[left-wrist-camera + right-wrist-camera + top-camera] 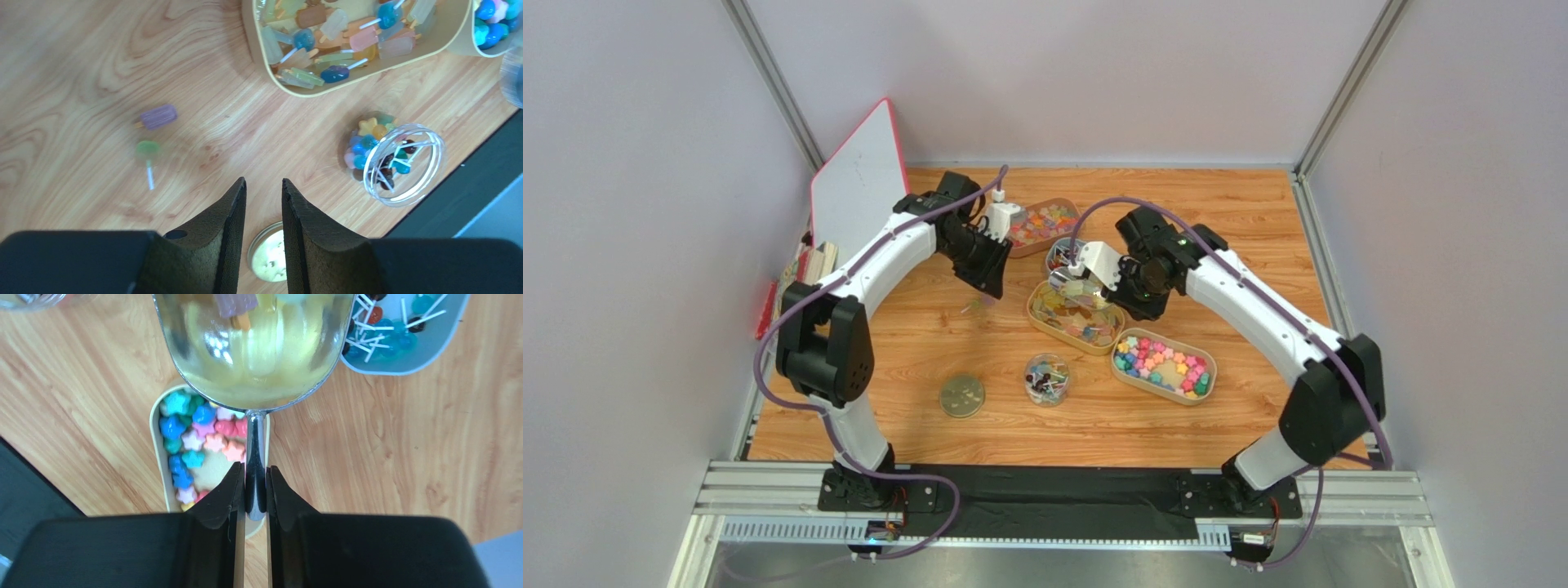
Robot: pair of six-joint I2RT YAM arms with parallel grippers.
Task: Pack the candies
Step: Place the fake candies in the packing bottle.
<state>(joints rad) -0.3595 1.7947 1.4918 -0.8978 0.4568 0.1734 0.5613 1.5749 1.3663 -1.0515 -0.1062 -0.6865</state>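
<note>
1. Left gripper (264, 184): the fingers stand a narrow gap apart with nothing between them. It hangs over bare table (73, 61). The lid (270, 257) lies on the table below the fingers.

2. Right gripper (251, 468): the fingers are clamped on the thin handle of the metal scoop (255, 349). In the top view the bowl sits over the middle tray (258, 37). At least one purple stick candy shows in the bowl.

3. Where the candies (334, 75) are:
- Most lie in the trays. Ice-pop shapes are in the middle tray, stars in the right tray (158, 453), and blue lollipops in the grey tray (393, 370).
- A few are in the jar (399, 162), on the table near of the middle tray.
- Two strays lie on the table left of the middle tray: a purple candy (158, 116) and a green lollipop (147, 152), close together but not touching.

4. Handling, as I judge it:
- The pieces look small, light, hard and glossy, so I expect them to skid or flick away under an off-centre pinch.
- I would take the purple candy across its body, not by its stub stick.
- I would take the lollipop by its head, because the stick looks too thin to hold.
- I would keep the scoop level, since light pieces spill easily.
</note>
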